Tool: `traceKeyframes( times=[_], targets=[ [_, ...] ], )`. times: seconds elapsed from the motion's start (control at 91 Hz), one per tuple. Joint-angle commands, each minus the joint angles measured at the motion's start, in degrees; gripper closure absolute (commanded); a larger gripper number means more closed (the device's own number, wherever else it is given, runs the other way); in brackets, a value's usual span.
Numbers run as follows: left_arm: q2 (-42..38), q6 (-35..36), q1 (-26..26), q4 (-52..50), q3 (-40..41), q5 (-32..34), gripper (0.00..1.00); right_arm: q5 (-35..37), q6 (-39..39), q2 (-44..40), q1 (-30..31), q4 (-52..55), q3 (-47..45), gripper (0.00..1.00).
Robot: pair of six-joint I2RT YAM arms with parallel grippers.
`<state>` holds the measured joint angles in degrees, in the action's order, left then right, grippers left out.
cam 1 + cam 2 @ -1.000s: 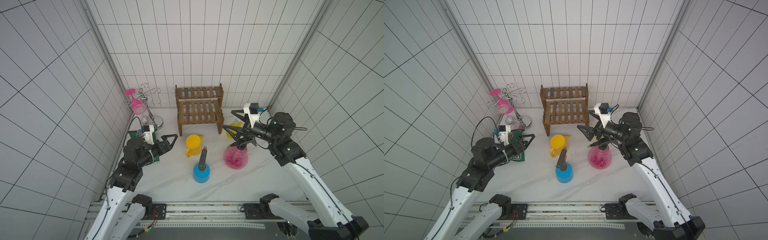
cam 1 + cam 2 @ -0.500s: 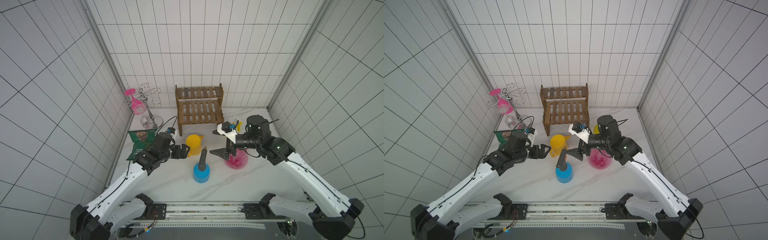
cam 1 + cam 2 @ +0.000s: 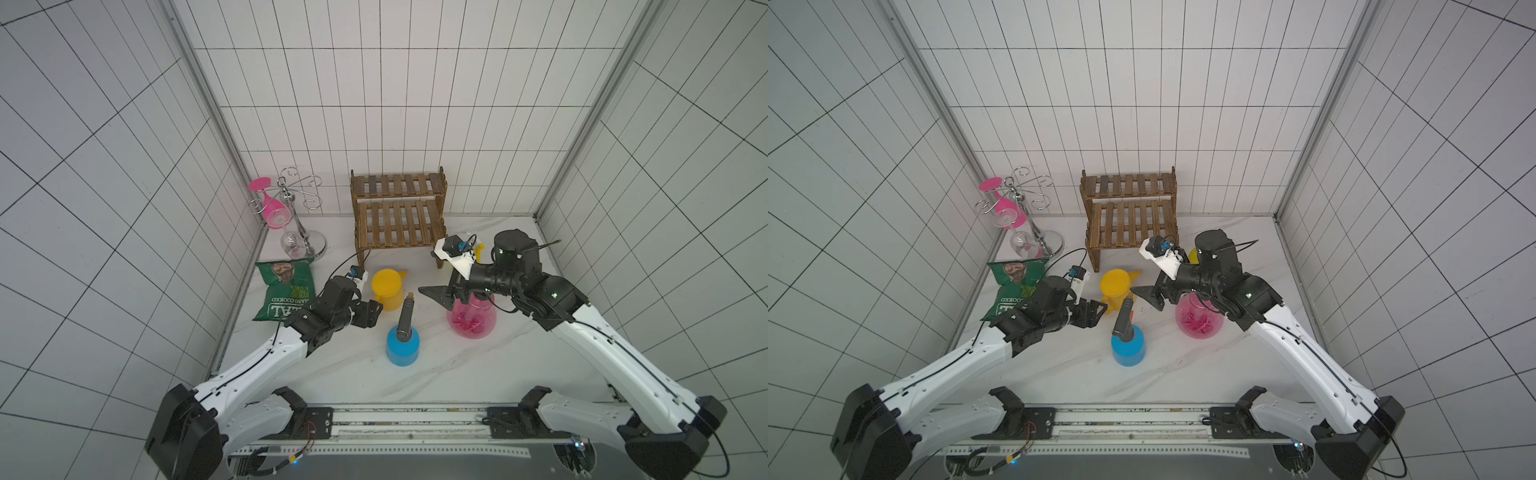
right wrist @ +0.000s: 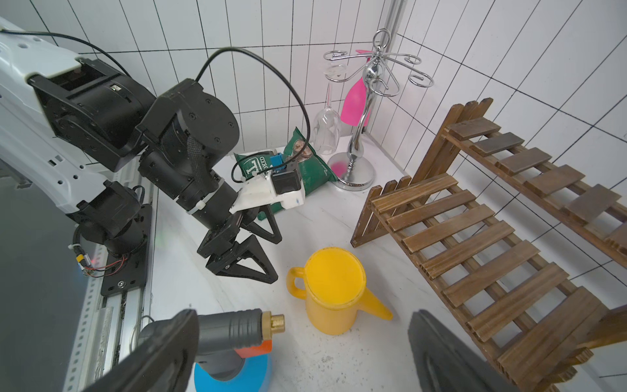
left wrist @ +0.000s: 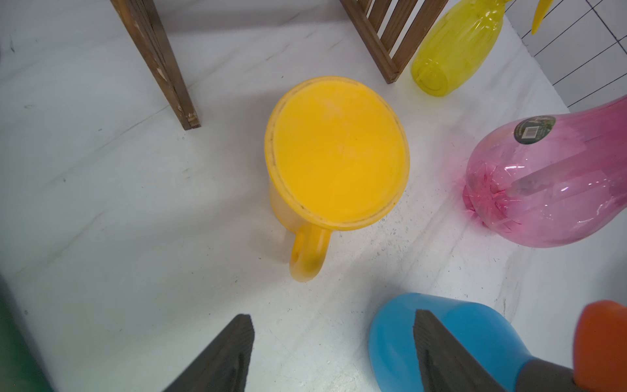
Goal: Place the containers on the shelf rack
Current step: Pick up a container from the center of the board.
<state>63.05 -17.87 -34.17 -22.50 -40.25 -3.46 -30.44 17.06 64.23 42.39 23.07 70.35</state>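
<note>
Nearest, the blue bottle (image 3: pixel 402 353) stands on the counter (image 3: pixel 457 374), the right tool (image 3: pixel 435 297) wide open, empty, beside its sprayer (image 3: pixel 405 318). The left tool (image 3: pixel 370 313), jaws apart, empty, faces the watering can (image 3: pixel 387 286). The crisp bag (image 3: pixel 286 291) reads "HAND COOKED"; the shelf rack (image 3: pixel 397 224) stands behind.

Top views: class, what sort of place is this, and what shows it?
Probably a robot test cell, not a home: white tiled walls box in a table, two arms sit on a rail at its front, and props, a rack, watering can, crisp bag, stand about.
</note>
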Motion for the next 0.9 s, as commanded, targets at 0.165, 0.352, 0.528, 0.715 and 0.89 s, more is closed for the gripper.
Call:
traceKeyframes(
  times=[0.165, 0.352, 0.528, 0.715, 0.89],
  targets=[
    [4.1, 0.4, -0.7, 7.3, 2.0, 3.8, 0.37, 2.6, -3.8, -1.7, 0.2, -5.2, -2.6, 0.01],
    [8.4, 1.0, -2.6, 9.3, 1.6, 3.3, 0.43, 3.1, -4.4, -1.9, 0.2, -5.8, -3.2, 0.01],
    [12.9, 1.7, -4.4, 11.0, 0.4, 6.8, 0.45, 3.2, -4.4, -1.8, 0.2, -5.8, -3.2, 0.01],
    [17.1, 3.0, -4.6, 13.8, -0.4, 8.5, 0.55, 3.2, -4.4, -1.9, 0.2, -5.7, -3.2, 0.01],
    [18.7, 3.9, -4.8, 16.3, -0.2, 8.4, 0.59, 3.7, -4.0, -2.3, 0.2, -5.0, -3.2, 0.01]
  ],
)
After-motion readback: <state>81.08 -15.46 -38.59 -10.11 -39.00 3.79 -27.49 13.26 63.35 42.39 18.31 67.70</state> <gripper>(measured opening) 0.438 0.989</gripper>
